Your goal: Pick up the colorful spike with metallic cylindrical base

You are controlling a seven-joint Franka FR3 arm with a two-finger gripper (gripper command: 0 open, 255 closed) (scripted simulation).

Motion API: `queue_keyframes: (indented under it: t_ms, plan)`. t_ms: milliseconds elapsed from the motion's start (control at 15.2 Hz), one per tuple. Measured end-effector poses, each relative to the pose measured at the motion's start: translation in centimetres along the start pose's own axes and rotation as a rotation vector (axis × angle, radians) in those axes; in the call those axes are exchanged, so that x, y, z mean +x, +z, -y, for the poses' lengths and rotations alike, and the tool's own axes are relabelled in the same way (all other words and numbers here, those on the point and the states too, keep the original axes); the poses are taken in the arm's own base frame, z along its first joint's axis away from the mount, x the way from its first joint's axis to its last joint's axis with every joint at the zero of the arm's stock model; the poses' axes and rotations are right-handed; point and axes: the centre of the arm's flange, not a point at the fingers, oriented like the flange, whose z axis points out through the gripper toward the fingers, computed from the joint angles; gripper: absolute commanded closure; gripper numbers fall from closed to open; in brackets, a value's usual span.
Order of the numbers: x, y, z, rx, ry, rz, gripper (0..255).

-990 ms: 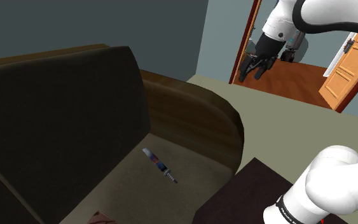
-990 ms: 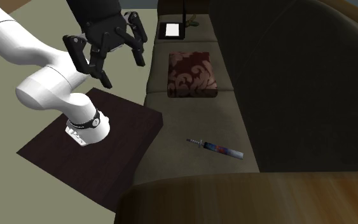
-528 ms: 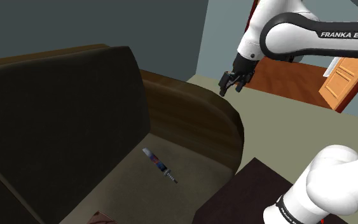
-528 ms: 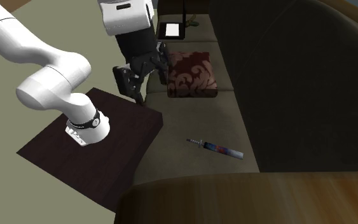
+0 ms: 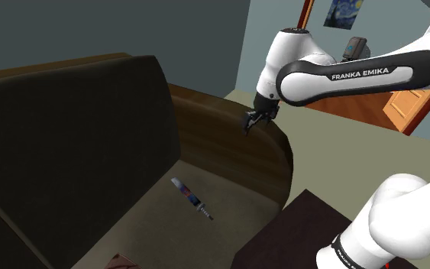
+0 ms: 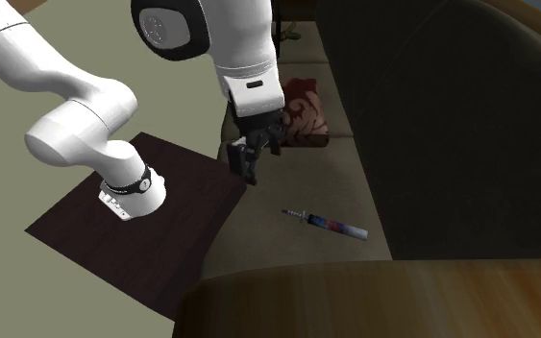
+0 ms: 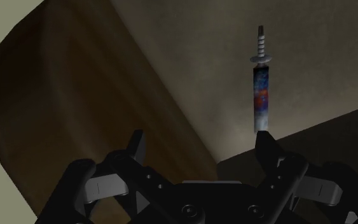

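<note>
The spike [image 5: 191, 198] lies flat on the sofa's tan seat [image 5: 152, 222], a slim rod with a blue, red and purple shaft and a grey threaded metal tip. It also lies on the seat as the spike [image 6: 328, 223] and the spike [image 7: 261, 89]. My black gripper [image 5: 250, 122] hangs over the brown armrest [image 5: 236, 149], above the spike and to the shoulder view's right of it. Seen from the other side, the gripper [image 6: 249, 163] hovers by the seat's front edge, left of the spike. The gripper [image 7: 199, 149] is open, its fingers apart with nothing between them; the spike lies beyond one fingertip [image 7: 264, 141].
The sofa's tall dark backrest [image 5: 68, 130] rises behind the seat. A maroon patterned cushion [image 6: 305, 108] lies further along the seat. The dark stand [image 6: 134, 226] sits against the sofa's front. An orange door [image 5: 415, 92] stands open behind the arm.
The arm has swung down from the doorway toward the sofa, moving left in the shoulder view. The gripper now hangs over the armrest, still open. The spike has not moved.
</note>
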Motion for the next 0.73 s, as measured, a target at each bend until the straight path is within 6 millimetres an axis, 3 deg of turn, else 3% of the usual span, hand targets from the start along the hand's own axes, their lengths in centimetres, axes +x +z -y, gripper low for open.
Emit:
queue_keyframes:
  t_ms: [726]
  plan:
    - [3.4, 12.7, 7.0, -0.013, -0.063, 0.038, 0]
